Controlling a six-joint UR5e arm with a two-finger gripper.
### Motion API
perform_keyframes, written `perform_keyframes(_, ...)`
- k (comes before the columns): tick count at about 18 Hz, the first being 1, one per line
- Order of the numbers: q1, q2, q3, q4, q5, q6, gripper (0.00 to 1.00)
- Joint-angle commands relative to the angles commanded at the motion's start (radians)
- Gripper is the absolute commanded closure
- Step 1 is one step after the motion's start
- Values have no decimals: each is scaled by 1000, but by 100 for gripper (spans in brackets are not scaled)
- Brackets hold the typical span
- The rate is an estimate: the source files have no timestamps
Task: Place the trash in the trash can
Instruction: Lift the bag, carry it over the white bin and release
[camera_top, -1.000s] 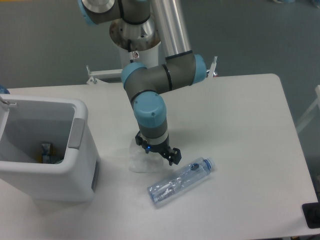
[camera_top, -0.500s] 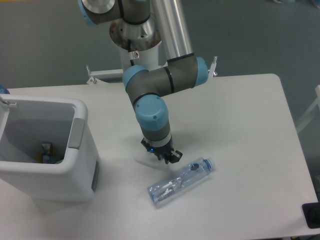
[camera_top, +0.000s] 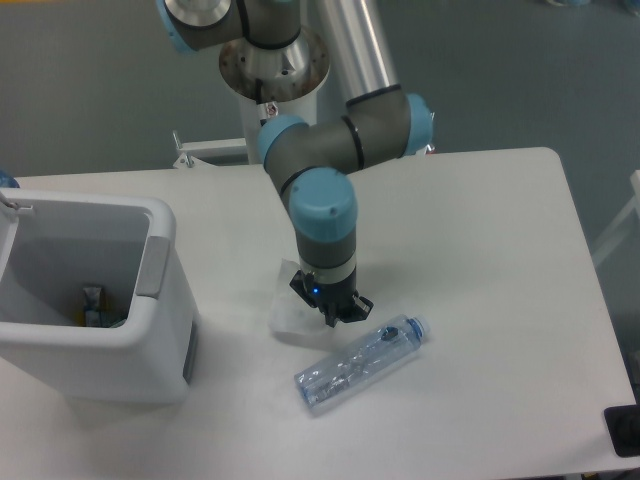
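You have two pieces of trash on the white table (camera_top: 480, 230) and one bin. The first piece is a crumpled white paper tissue (camera_top: 290, 315), soft and creased, lying low on the tabletop just left of the gripper (camera_top: 333, 312). The second is one crushed clear plastic water bottle (camera_top: 360, 362) with a blue cap (camera_top: 418, 325), lying on its side just below and right of the gripper, its cap end pointing up and to the right. Both pieces sit on the table, outside the bin.

Your single arm reaches down with the black gripper close above the tissue's right edge. The fingers are dark and small against the wrist, so you cannot tell whether they stand apart or pressed together, or whether they touch the tissue.

The one trash can (camera_top: 150, 345) is a white rectangular plastic bin with rounded corners, a thick rim and a grey handle panel (camera_top: 152, 267) facing the arm. It stands at the table's left edge, well apart from the bottle. Inside it, a few small coloured items (camera_top: 95, 305) lie at the bottom, too small to name.
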Motion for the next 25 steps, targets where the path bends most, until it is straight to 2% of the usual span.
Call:
perform_keyframes(5,38,49,72,2,-198,-30,100)
perform_keyframes(9,48,61,193,5,-344,-152,100)
perform_keyframes(13,37,61,323,12,-437,-300,100)
perform_keyframes(15,25,63,362,14,-485,-345,100)
perform_keyframes(19,-44,95,350,14,-524,-385,100)
perform_keyframes(23,-141,112,286,15,-522,-394,100)
perform_keyframes(25,-165,147,234,17,-522,-393,100)
